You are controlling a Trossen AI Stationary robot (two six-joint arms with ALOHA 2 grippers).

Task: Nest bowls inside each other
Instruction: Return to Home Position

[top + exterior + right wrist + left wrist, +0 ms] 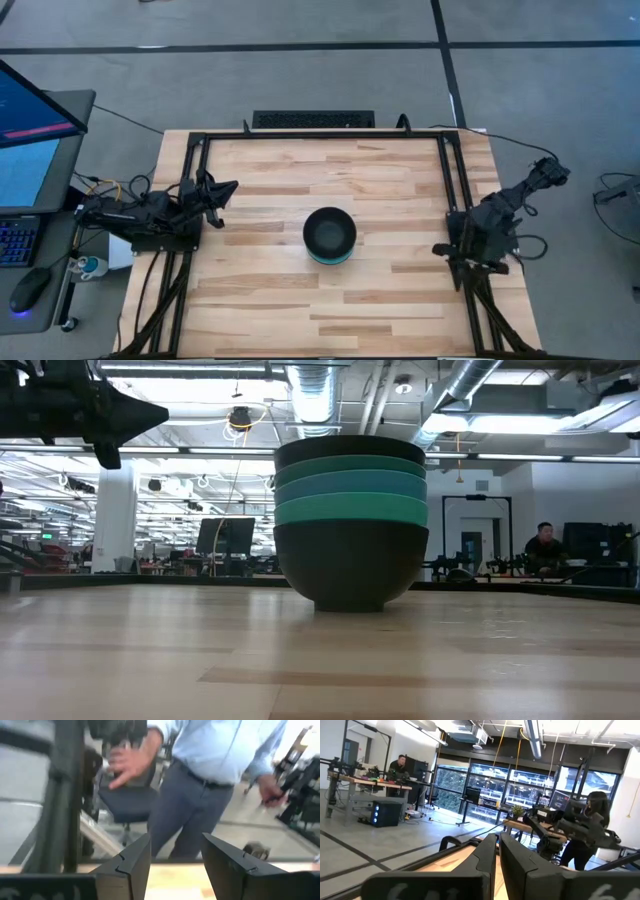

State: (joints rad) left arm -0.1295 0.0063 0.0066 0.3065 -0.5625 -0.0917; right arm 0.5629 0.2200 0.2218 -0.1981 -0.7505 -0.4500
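Observation:
The bowls (329,235) stand nested in one stack at the middle of the table. In the low view a black bowl (350,565) rests on its foot on the wood. Above it show the rims of three blue and teal-green bowls (350,488) and a black one (350,447) on top. My left gripper (222,194) (498,855) hovers shut at the table's left side, well apart from the stack, and shows raised in the low view (135,415). My right gripper (448,252) (176,855) is open at the table's right side, holding nothing.
Black frame rails (446,170) run along the table's left, far and right sides. A keyboard (313,119) lies beyond the far edge, with a monitor (30,110) and a mouse (30,290) to the left. A person (210,775) stands beyond the table in the right wrist view.

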